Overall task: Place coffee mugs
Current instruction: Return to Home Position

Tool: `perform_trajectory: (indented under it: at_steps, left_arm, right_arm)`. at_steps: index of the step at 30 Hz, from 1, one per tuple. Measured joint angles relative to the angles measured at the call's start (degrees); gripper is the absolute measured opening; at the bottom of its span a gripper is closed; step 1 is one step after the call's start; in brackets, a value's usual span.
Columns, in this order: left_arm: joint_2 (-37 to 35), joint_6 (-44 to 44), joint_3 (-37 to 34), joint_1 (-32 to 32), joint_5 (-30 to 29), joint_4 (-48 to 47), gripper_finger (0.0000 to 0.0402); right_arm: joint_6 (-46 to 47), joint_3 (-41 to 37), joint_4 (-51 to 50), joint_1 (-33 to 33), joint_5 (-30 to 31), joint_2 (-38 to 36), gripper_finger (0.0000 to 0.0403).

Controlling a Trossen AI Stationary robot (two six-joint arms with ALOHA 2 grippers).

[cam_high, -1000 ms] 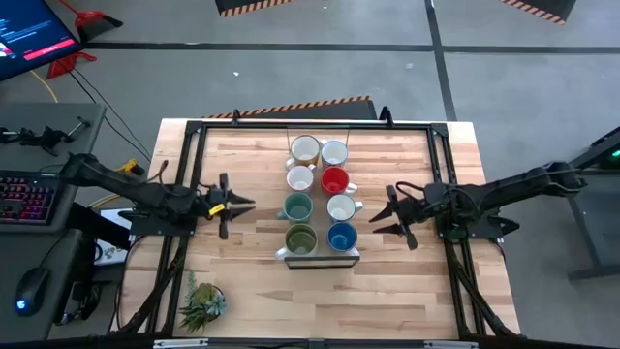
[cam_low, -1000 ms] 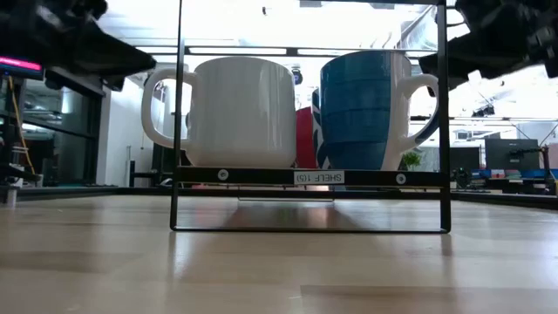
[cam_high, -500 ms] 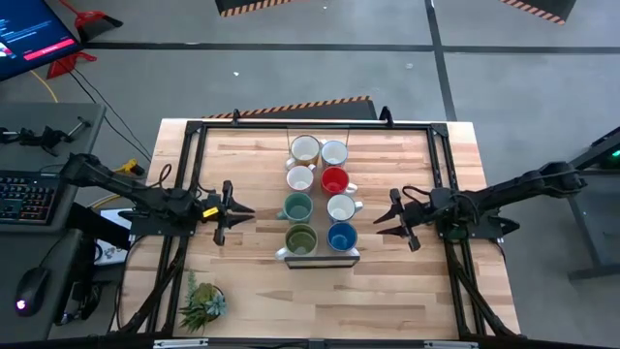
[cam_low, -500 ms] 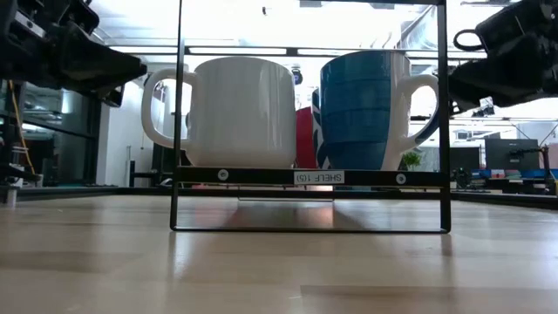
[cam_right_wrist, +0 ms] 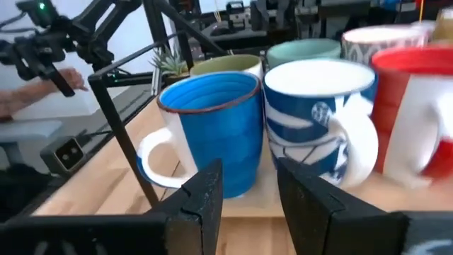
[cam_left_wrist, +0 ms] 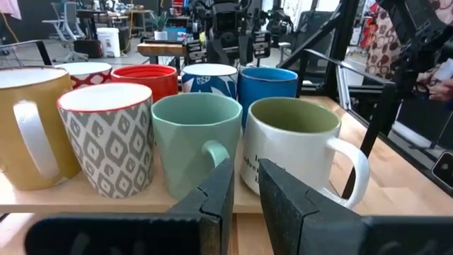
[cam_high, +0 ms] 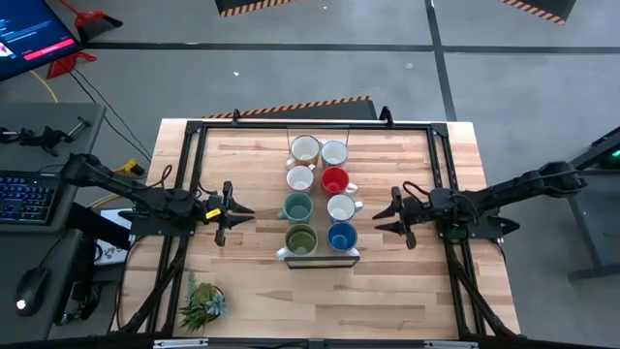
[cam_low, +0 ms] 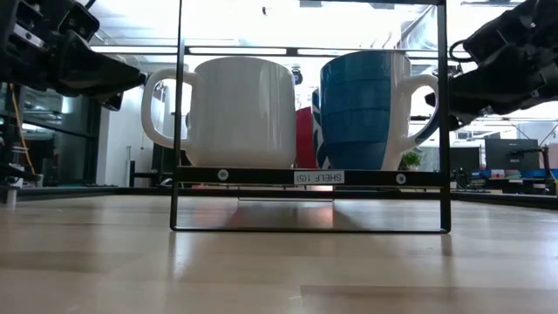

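Observation:
Several coffee mugs stand upright in two rows on a small black wire shelf [cam_high: 320,258] at the table's middle. Nearest the front are an olive-lined white mug [cam_high: 300,237] and a blue mug [cam_high: 341,236], with a teal mug [cam_left_wrist: 198,142] and a blue-and-white mug [cam_high: 334,179] behind them. My left gripper [cam_left_wrist: 245,188] hovers level left of the shelf, open by a narrow gap and pointing at the teal and olive-lined mugs. My right gripper [cam_right_wrist: 249,188] hovers right of the shelf, open, facing the blue mug [cam_right_wrist: 212,127]. Neither holds anything.
A small spiky potted plant [cam_high: 201,302] sits at the table's near left corner. A black frame [cam_high: 194,174] runs round the tabletop. The shelf's thin black uprights [cam_low: 180,113] stand at its front and back ends. Bare wood lies in front of the shelf.
Both grippers have sunk toward the table beside the shelf and tipped closer to level, the left on the shelf's left, the right on its right. Their finger gaps look the same. The mugs have not moved.

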Motion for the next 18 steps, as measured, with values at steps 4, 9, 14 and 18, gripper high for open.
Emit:
perform_trajectory:
  at_steps: [4,9,14,18]
  left_arm:
    - [0.0,0.01,0.0,0.0,-0.02,0.08,0.0058]
    - [0.0,0.01,0.0,0.0,-0.02,0.09,0.0058]
    - [0.0,0.01,0.0,0.0,-0.03,0.11,0.0058]
    - [0.0,-0.02,0.0,0.0,-0.04,0.12,0.0058]
  right_arm:
    - [4.47,0.0,-1.07,0.0,-0.01,0.03,0.0119]
    - [8.85,-0.02,-1.49,0.0,-0.01,0.03,0.0119]
    - [9.1,-0.02,-1.49,0.0,0.01,0.03,0.0119]
    - [9.1,-0.04,-1.49,0.0,-0.01,0.03,0.0119]
